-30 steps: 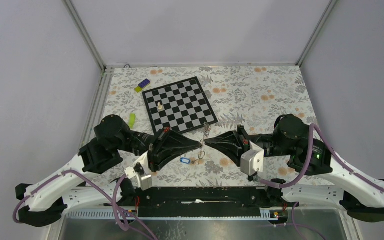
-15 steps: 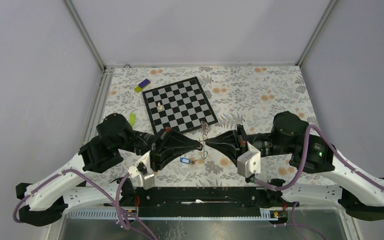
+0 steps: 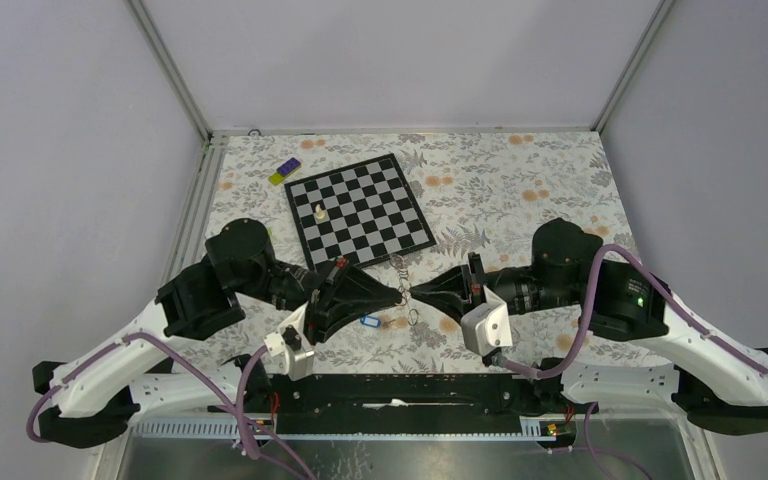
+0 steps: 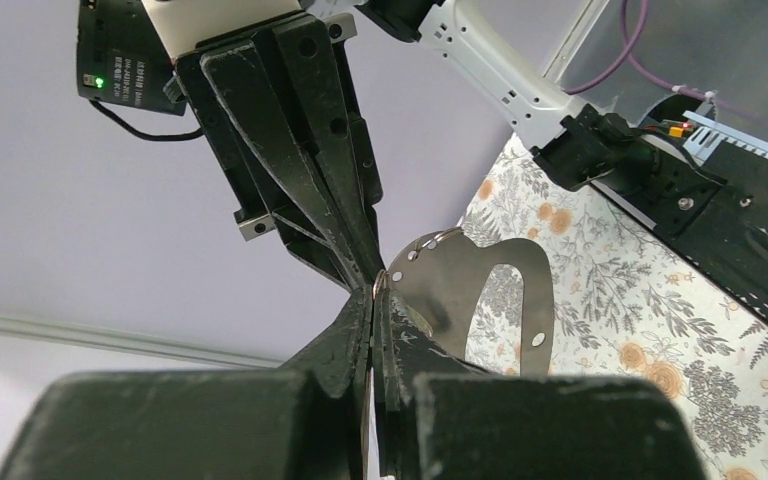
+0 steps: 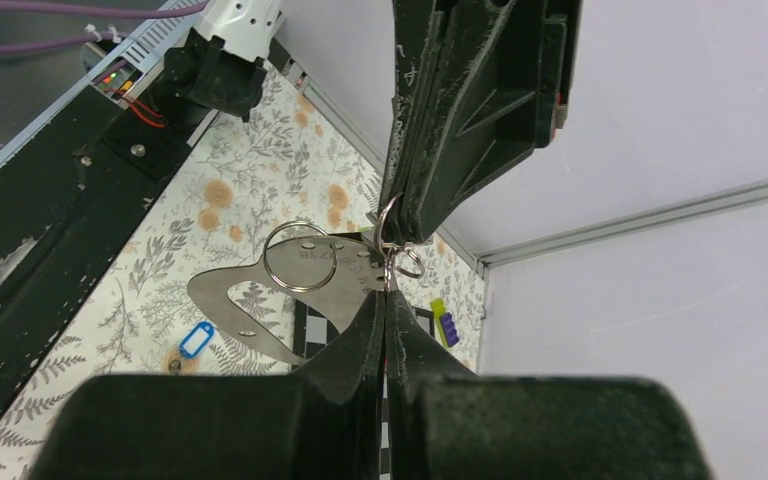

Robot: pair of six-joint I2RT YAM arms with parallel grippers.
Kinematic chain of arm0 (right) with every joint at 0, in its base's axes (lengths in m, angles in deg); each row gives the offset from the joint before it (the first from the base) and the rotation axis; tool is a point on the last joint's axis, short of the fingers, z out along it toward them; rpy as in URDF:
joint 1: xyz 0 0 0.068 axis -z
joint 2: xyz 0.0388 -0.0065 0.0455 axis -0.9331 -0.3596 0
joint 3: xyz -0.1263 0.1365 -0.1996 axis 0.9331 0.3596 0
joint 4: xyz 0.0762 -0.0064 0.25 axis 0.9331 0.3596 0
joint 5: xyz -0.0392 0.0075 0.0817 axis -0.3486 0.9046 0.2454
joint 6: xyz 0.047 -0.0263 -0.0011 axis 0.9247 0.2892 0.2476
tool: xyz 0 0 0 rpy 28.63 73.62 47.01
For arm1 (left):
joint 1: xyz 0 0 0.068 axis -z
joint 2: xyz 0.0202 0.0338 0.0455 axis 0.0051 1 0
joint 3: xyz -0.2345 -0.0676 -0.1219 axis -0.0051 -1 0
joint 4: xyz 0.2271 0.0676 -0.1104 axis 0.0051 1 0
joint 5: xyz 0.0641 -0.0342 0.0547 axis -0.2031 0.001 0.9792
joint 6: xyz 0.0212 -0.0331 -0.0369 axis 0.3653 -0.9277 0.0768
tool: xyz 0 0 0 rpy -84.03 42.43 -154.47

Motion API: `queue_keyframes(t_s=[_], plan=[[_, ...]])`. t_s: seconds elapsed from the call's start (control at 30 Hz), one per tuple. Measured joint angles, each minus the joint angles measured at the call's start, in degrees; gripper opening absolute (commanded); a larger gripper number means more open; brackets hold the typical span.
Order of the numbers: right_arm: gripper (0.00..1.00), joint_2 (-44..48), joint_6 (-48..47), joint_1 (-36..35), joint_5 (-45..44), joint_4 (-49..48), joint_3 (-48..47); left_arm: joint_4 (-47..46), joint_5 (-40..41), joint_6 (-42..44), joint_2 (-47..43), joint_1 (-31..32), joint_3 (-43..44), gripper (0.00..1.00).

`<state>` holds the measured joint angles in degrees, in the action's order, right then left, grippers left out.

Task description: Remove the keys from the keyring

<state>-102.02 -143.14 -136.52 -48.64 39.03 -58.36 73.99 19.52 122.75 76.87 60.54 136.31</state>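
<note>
My left gripper (image 3: 400,293) and right gripper (image 3: 413,293) meet tip to tip above the table's near middle, both shut on the thin wire keyring (image 5: 389,235). In the left wrist view, the left gripper (image 4: 374,298) pinches the wire edge-on. Seen from the right wrist, the right gripper (image 5: 388,292) nips it from below. A larger ring (image 5: 298,257) and a small ring (image 5: 407,263) hang there. With them hangs a flat silvery holed metal piece (image 4: 480,290), the only key-like thing in view. The blue tag (image 3: 368,321) lies on the table below, apart from the rings.
A chessboard (image 3: 360,208) lies behind the grippers with a white chess piece (image 3: 318,212) on its left side. A purple and yellow block (image 3: 283,171) sits at the far left. A small dark object (image 5: 173,365) lies beside the tag. The black base rail (image 3: 400,390) runs along the near edge.
Both wrists have rolled and the arms have drawn closer together. The hanging metal has turned, its far end going left and its near end right. The blue tag has stayed put.
</note>
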Motion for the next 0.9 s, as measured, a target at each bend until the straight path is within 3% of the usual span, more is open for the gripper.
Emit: queue_keyframes(t_s=[0.9], plan=[[0.00, -2.1, -1.5, -3.8, -3.5, 6.0, -2.0, 4.9, -2.7, 0.5, 2.3, 0.1, 1.3, 0.00]])
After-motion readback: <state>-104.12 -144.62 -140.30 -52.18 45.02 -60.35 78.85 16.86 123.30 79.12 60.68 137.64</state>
